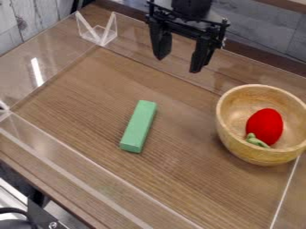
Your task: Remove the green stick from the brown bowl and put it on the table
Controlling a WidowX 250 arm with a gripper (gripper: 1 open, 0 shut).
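My jaws (182,61) are up at the top of the view, above the far part of the table (89,121). They are dark, and they point down. They are open wide. My arm (191,11) goes up from them and out of the top of the view.

The green stick (139,126) lies flat on the brown table, nearer the front than my jaws and well apart from them. It is out of the bowl, to the left of it in the view, and it lies a bit slanted.

The brown bowl (225,119) is at the right side of the view. It is round. Inside it sits a round red thing (264,124), with a small green bit (255,140) by its near end.
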